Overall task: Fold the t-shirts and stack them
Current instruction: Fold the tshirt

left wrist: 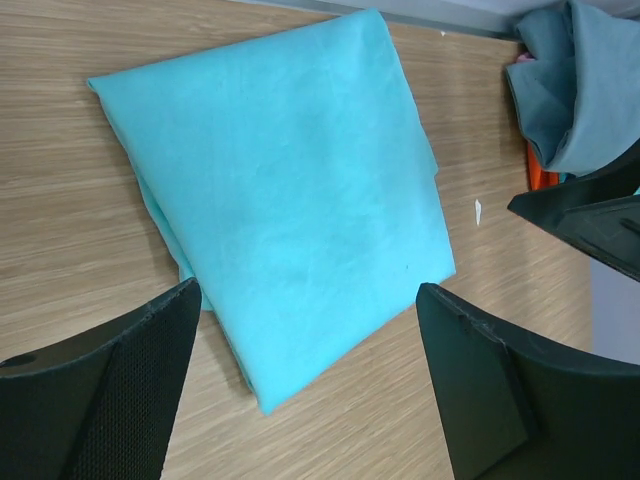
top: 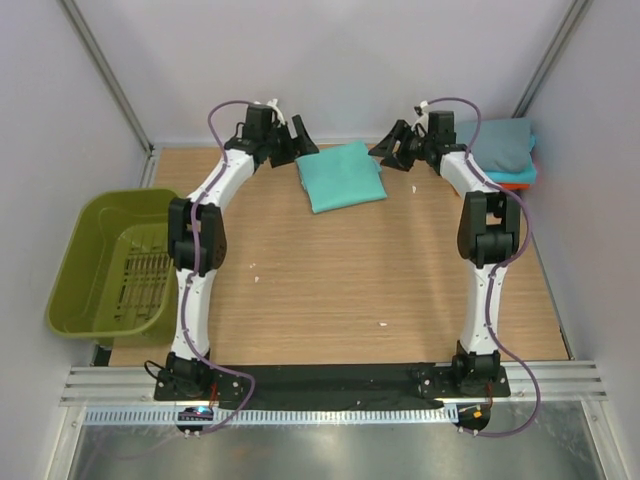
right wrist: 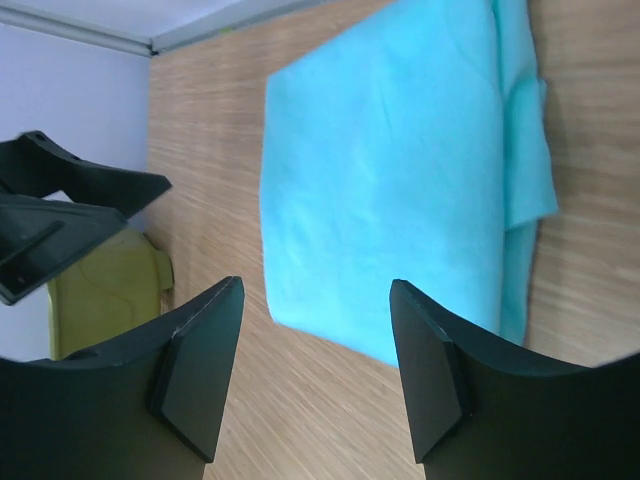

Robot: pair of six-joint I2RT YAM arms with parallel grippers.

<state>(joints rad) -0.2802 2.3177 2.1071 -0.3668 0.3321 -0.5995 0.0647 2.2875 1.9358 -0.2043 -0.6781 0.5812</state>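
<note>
**Item 1.** Mint-green t-shirt (top: 342, 176): lay folded to a rough rectangle, flat on the wooden surface (top: 330, 290), far centre, between the two arms. Layers sat slightly offset along one edge. Fold looked complete; prob. awaiting transfer.

**Item 2.** Stack, far right corner: slate-grey t-shirt (top: 497, 143) on top, cyan t-shirt (top: 522, 173) showing as an edge, orange-red t-shirt (top: 510, 186) at the bottom. Well apart from item 1; judged its destination.

**Item 3.** Left fingers (left wrist: 120, 390): spread wide, nothing held, poised at the shirt's left side, presumably to take that edge. Contact w/ cloth: none.

**Item 4.** Right fingers (right wrist: 190, 380): also spread wide, nothing held, facing the shirt's right side. The mirrored pose suggested a two-arm lift.

**Item 5.** Olive-green plastic basket (top: 110, 262): at the surface's left edge, well apart from the shirts.
</note>
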